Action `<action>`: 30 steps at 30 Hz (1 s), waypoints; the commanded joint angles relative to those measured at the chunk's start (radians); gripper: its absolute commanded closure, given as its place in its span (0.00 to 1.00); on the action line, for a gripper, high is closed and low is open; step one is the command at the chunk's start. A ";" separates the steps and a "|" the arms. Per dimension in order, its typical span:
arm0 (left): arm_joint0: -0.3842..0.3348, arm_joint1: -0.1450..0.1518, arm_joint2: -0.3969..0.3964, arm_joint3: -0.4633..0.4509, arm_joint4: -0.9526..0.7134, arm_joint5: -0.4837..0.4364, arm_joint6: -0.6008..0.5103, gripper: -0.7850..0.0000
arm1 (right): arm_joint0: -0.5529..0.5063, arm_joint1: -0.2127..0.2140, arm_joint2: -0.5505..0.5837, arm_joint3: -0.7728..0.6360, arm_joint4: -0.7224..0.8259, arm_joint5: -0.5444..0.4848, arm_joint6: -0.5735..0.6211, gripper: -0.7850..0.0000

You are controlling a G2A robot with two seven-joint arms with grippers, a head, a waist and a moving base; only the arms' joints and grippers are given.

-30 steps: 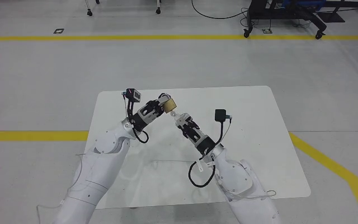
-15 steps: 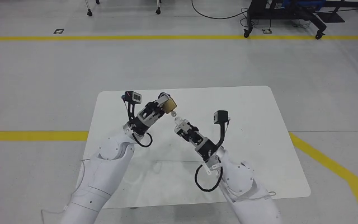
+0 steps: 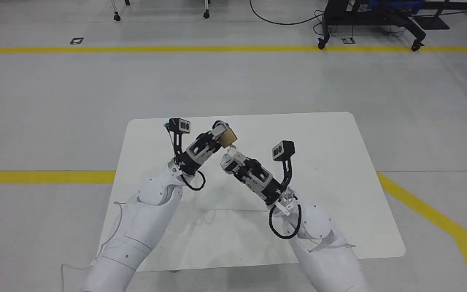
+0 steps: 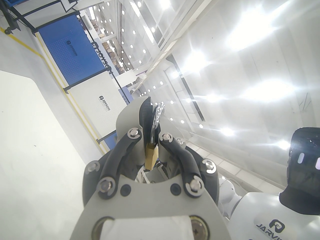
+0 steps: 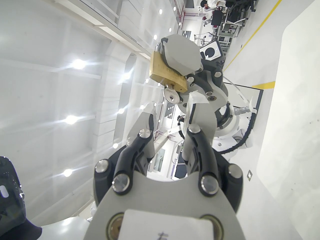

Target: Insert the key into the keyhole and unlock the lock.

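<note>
A brass padlock is held above the white table by my left gripper, which is shut on it. In the left wrist view the padlock sits edge-on between the closed fingers of the left gripper. A silver key sticks out of the keyhole in the bottom of the padlock. My right gripper is open just below the key, whose head lies at the gap between the fingertips. In the top view the right gripper points up at the padlock.
Both arms meet over the table's middle, near its far edge. Yellow floor lines run past the table, and wheeled carts stand far behind it.
The left gripper has carried the padlock slightly to the right. The right wrist has turned and its forearm has swung in closer under the padlock.
</note>
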 commanded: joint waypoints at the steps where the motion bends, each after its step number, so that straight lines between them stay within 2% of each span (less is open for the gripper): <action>1: 0.002 0.001 -0.005 -0.002 0.000 0.000 -0.004 1.00 | 0.002 0.000 0.001 0.003 -0.006 0.000 -0.010 0.75; 11: 0.010 0.002 -0.017 -0.020 0.033 0.003 -0.015 1.00 | -0.002 -0.002 0.003 -0.009 -0.062 0.008 -0.065 0.77; 13: 0.012 0.001 -0.017 -0.024 0.043 0.003 -0.012 1.00 | -0.002 -0.002 0.003 -0.011 -0.068 0.006 -0.069 0.85; 15: 0.014 0.001 -0.017 -0.027 0.047 0.004 -0.014 1.00 | -0.002 -0.002 0.004 -0.011 -0.075 0.007 -0.077 0.90; 17: 0.016 0.001 -0.020 -0.030 0.048 0.006 -0.015 1.00 | -0.001 -0.003 0.002 -0.012 -0.074 0.008 -0.081 1.00; 21: 0.020 0.002 -0.028 -0.036 0.051 0.003 -0.017 1.00 | -0.002 -0.006 0.000 -0.007 -0.034 0.004 -0.071 1.00; 30: 0.022 0.001 -0.031 -0.042 0.024 0.005 -0.053 1.00 | 0.001 -0.014 0.002 0.027 0.185 0.008 0.017 1.00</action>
